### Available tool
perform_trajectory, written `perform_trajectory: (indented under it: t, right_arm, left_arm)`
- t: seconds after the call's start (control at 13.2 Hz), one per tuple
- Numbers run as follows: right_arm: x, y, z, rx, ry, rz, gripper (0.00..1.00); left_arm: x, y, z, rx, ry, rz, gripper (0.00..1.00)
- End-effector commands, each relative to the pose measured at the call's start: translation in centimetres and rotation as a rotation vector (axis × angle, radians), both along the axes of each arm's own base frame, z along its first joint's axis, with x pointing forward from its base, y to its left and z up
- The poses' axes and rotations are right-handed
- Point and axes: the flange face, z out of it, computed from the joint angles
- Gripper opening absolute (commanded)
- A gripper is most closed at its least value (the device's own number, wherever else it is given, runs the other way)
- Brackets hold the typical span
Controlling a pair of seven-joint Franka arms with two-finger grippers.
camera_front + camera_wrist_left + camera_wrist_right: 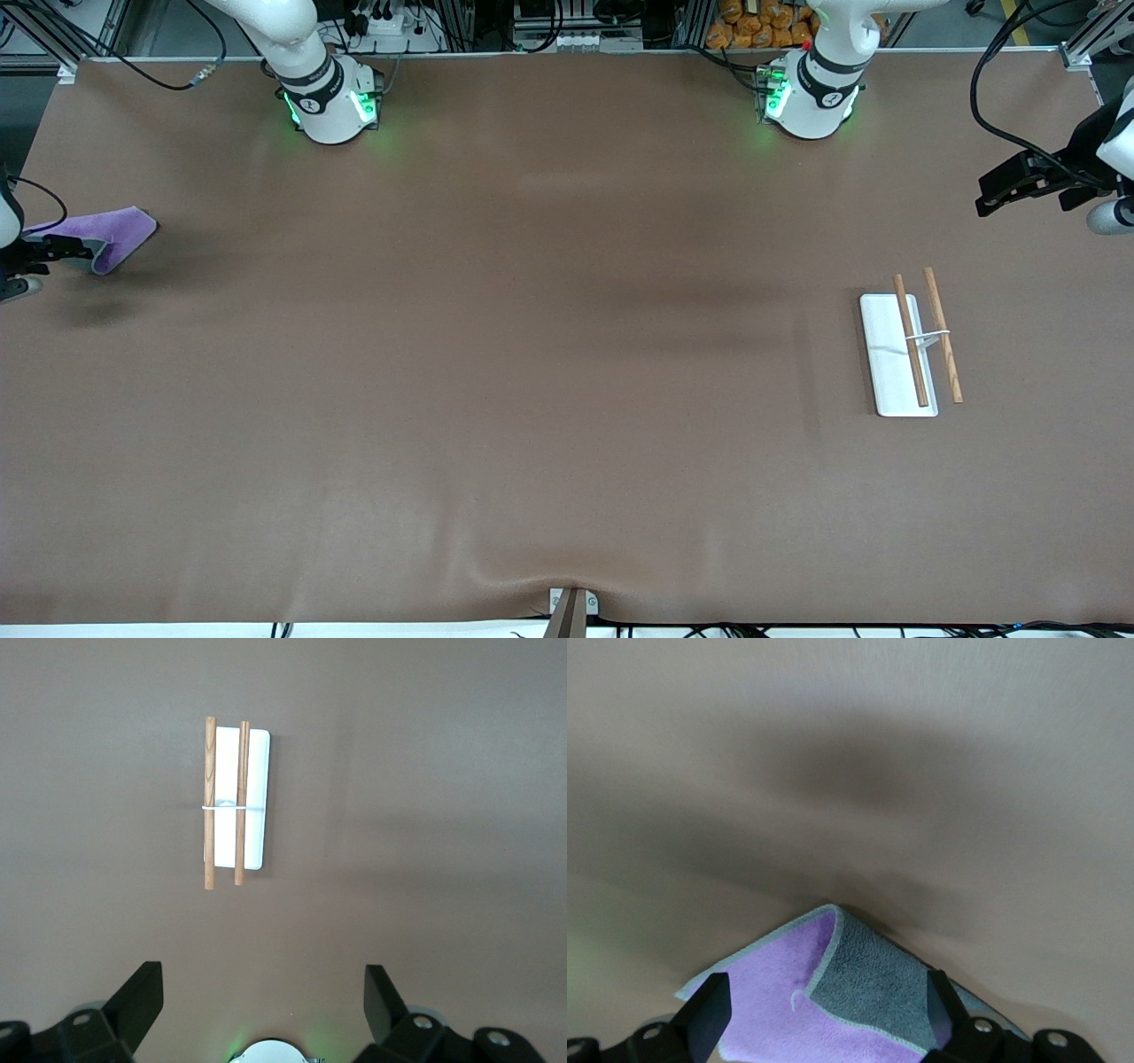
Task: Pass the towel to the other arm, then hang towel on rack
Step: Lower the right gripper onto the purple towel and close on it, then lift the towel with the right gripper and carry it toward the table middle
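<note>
The purple towel (104, 232) lies on the table near the edge at the right arm's end, one corner folded over so its grey reverse shows (877, 979). My right gripper (66, 250) is open just over the towel, with its fingers wide apart on either side of the cloth (824, 992). The rack (897, 354), a white base plate with two wooden rods and a wire bracket, stands toward the left arm's end. My left gripper (988, 197) is open and empty in the air near the table's edge there (263, 979). Its wrist view shows the rack (235, 806) some way off.
The two arm bases (328, 102) (811, 97) stand along the table's edge farthest from the front camera. A small metal bracket (571, 607) sits at the nearest edge. The brown table mat (532, 354) is bare between towel and rack.
</note>
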Motion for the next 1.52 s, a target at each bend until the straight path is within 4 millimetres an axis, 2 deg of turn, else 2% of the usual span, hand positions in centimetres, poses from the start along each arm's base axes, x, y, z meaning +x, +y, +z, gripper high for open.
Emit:
perform_trajectory:
  t: [0.0,0.08,0.3,0.46,0.53,0.91,0.99,1.14,1.22,1.37,1.44]
  right_arm:
    - [-0.4,-0.4,-1.9,0.02,-0.01,0.022,0.91]
    - [-0.5,-0.5,-2.3,0.016,-0.018,0.024,0.89]
    - [-0.6,-0.6,-2.7,0.025,-0.016,0.037,0.72]
    - [-0.6,-0.7,-2.9,0.024,-0.02,0.039,0.66]
    - [-0.9,-0.9,-3.4,0.03,-0.017,0.037,0.66]
    - [-0.9,-1.1,-3.9,0.027,-0.034,0.054,0.65]
    - [-0.8,-1.2,-4.0,0.024,-0.04,0.057,0.52]
    - [-0.9,-1.0,-4.1,0.033,-0.03,0.061,0.21]
    - [-0.9,-1.0,-4.1,0.033,-0.03,0.061,0.11]
    - [-0.7,-1.1,-3.8,0.027,-0.033,0.058,0.0]
    - [-0.5,-1.0,-3.8,0.028,-0.034,0.055,0.0]
  left_arm:
    - [-0.1,0.2,0.0,0.023,0.007,-0.003,1.0]
    - [-0.1,0.2,0.0,0.023,0.005,-0.003,1.0]
    - [-0.1,0.2,-0.1,0.023,0.007,-0.001,1.0]
    - [-0.1,0.2,-0.3,0.023,0.012,-0.001,1.0]
    - [-0.1,0.3,-0.3,0.023,0.012,0.0,1.0]
    - [-0.1,0.7,-0.6,0.023,0.018,0.008,1.0]
    - [-0.1,0.7,-0.6,0.023,0.018,0.006,1.0]
    - [-0.1,0.7,-0.6,0.023,0.018,0.008,1.0]
    - [0.0,0.6,-0.6,0.023,0.019,0.006,1.0]
    - [0.1,0.7,-0.9,0.023,0.024,0.008,1.0]
    - [0.1,0.7,-0.9,0.023,0.024,0.008,1.0]
